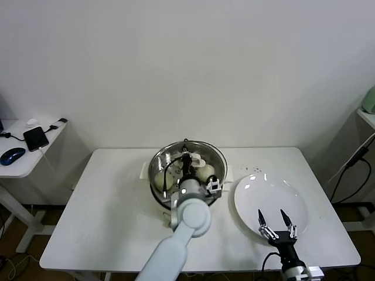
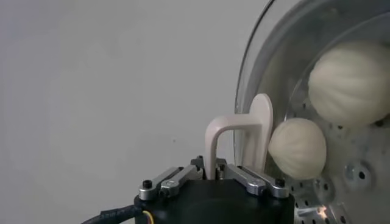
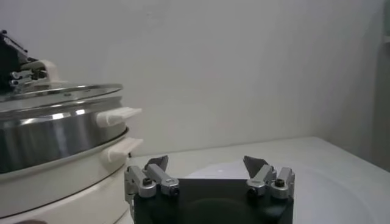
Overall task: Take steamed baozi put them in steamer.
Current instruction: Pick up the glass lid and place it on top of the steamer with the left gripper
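The right hand [image 1: 274, 220] sits nearest, low at the front of the desk [image 1: 105, 216], its fingers spread wide and holding nothing. It hovers over the near edge of a flat white plate [image 1: 275, 196] that lies to the right of the steamer and just beside it. From the right wrist view the plate [image 3: 341, 182] stretches out beyond the open fingers, and the steamer [image 3: 55, 140] rises close by, steel wall on a cream base, with 2 pale side handles stacked one above the other.

Further in, the left arm reaches up the middle of the desk to the steamer [image 1: 161, 161], which stands at the centre rear. The left hand [image 1: 193, 167] is over the pot, pinched tight on the cream handle [image 2: 234, 140] of a round glass lid [image 2: 274, 55]. The lid is tilted over the pot, so it stands between the hand and the buns. Through the glass I can see 2 steamed baozi [image 2: 297, 148] lying on the perforated tray, 1 just beside the handle and the other a little further across the tray. In the head view the arm and lid cover much of the pot's inside, so I cannot tell how many buns are in there altogether.

Off to the left, well apart, a small side table [image 1: 26, 161] carries a phone [image 1: 36, 137] and a blue mouse [image 1: 12, 155].
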Robot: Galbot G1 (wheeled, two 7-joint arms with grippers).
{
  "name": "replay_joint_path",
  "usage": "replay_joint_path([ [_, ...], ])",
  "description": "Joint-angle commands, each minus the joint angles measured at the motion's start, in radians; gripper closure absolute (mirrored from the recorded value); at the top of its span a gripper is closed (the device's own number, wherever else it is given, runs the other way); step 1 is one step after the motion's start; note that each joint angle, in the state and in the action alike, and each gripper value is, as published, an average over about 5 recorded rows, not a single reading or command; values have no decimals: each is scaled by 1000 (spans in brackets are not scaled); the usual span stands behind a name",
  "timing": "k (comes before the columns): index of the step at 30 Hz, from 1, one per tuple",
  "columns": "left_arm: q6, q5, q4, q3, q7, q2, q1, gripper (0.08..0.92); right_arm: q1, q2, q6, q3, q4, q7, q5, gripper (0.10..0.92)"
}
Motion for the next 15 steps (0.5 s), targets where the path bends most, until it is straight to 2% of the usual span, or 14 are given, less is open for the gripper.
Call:
replay_joint_path([
  [1, 49, 8, 25, -4, -3, -49, -10, 839, -2, 0, 3, 1, 0, 0, 0, 203],
  [15, 48, 22, 28, -14, -7, -49, 3, 839, -1, 0, 3, -1, 0, -1, -3, 203],
])
